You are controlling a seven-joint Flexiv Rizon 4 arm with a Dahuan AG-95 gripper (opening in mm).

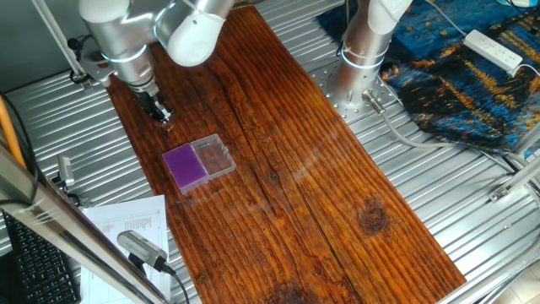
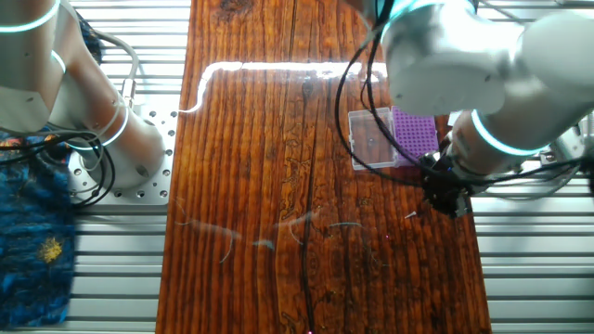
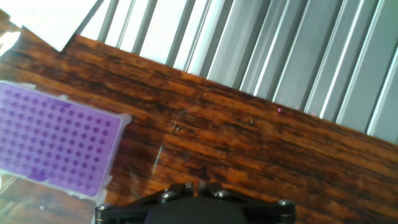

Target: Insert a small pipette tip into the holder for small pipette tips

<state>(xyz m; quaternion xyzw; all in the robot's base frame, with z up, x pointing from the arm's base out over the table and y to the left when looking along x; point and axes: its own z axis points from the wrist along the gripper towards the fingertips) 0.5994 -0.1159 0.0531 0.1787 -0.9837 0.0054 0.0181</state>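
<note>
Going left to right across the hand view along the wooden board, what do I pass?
The purple holder for small pipette tips at the left edge → a faint, clear sliver lying on the wooden board → bare wooden board out to the right edge. The gripper sits at bottom centre, fingertips close together.

Silver-white rounded arm [image 1: 126, 25], glowing cyan joint ring, black end effector [image 1: 160, 112] — visible screws

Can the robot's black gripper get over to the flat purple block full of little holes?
Probably yes. The gripper hangs above bare wooden board, just beside the purple block, and nothing stands between them. The clear box sits on the block's far side.
</note>
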